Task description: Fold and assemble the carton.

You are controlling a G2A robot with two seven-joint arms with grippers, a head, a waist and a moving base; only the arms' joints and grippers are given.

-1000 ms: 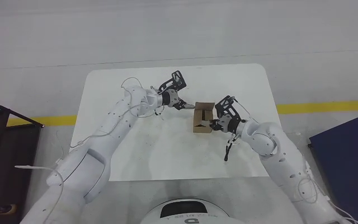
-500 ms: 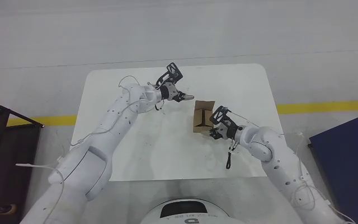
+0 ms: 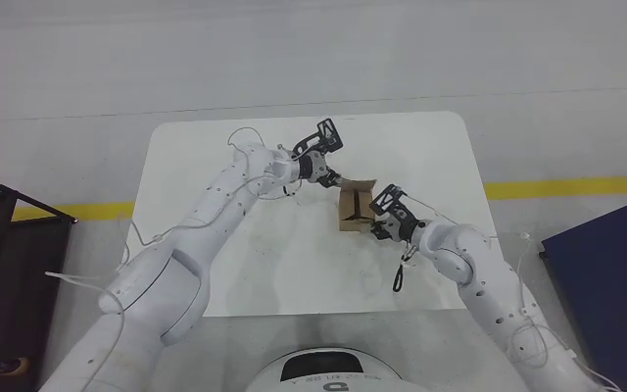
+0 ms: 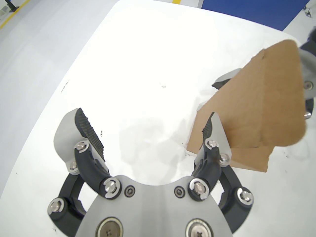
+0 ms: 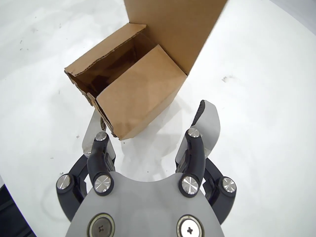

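Your left gripper (image 4: 145, 113) is spread wide with nothing clamped, one finger just beside the carton (image 4: 256, 114) wall. Your right gripper (image 5: 150, 114) is released too, with a carton corner between its fingers. The carton stands mouth up, one flap upright and two folded in. Its long axis runs away from the robot. It's right of centre on the table (image 3: 225, 245), with bare tabletop all round and edges well apart.

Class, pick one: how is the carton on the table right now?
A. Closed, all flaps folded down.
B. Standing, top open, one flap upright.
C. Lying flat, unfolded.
B: the carton stands on the table, its inside visible and one tall flap rising upright.
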